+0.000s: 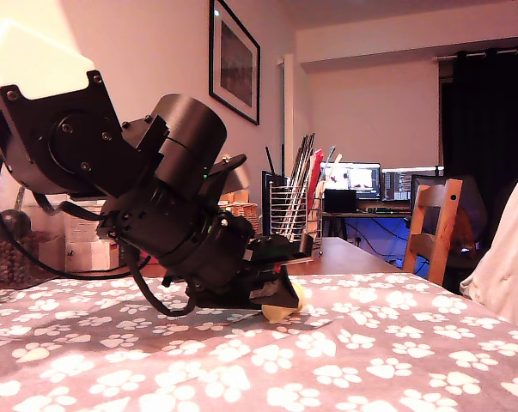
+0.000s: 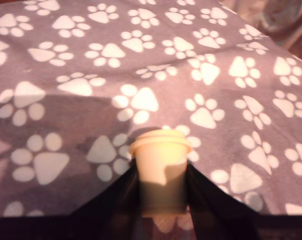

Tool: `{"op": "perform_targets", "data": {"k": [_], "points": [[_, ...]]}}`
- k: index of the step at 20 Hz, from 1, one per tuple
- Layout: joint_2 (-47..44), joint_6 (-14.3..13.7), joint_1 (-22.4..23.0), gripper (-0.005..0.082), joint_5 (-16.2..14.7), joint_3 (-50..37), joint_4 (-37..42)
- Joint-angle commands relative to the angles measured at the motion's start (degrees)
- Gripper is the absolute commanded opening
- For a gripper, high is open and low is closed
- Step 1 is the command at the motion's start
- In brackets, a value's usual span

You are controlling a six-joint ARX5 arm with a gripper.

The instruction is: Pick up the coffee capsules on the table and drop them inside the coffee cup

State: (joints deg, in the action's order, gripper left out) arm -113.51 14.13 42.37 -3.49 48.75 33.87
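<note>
A tiny pale yellow coffee cup [image 2: 161, 165] with a matching lid sits between my two black fingers [image 2: 121, 200], its lid end pointing away from the wrist. My gripper [image 2: 162, 175] is shut on the cup's sides. In the exterior view the arm leans low over the table. There the gripper [image 1: 280, 287] holds the cup [image 1: 286, 306] tilted, right at the paw-print tablecloth [image 1: 370, 352]; I cannot tell whether it touches. No coffee capsules show in either view.
A wire utensil holder [image 1: 290, 210] with tall utensils stands behind the arm. A wooden chair [image 1: 435, 225] is at the exterior view's right, beside a pale fabric bulk [image 1: 509, 257]. Boxes [image 1: 87, 245] sit at the exterior view's left. Paw-print cloth [image 2: 140, 60] spreads beyond the cup.
</note>
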Motion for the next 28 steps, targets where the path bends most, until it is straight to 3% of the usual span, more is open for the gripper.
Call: {"op": "perform_targets", "data": {"k": [1, 3, 8, 13, 22, 28], "points": [[-0.35, -1.11, 0.28, 0.0104, -1.09, 0.15, 0.37], [0.85, -1.73, 0.28, 0.0104, -2.49, 0.15, 0.35], [4.72, -2.86, 0.28, 0.0104, -2.49, 0.15, -2.69], [8.39, -7.15, 0.28, 0.0104, -2.49, 0.13, -8.26], [14.78, -8.70, 0.04, 0.0104, -1.99, -0.63, -14.43], [20.83, -9.68, -1.73, 0.0104, 0.37, -6.08, -14.53]]}}
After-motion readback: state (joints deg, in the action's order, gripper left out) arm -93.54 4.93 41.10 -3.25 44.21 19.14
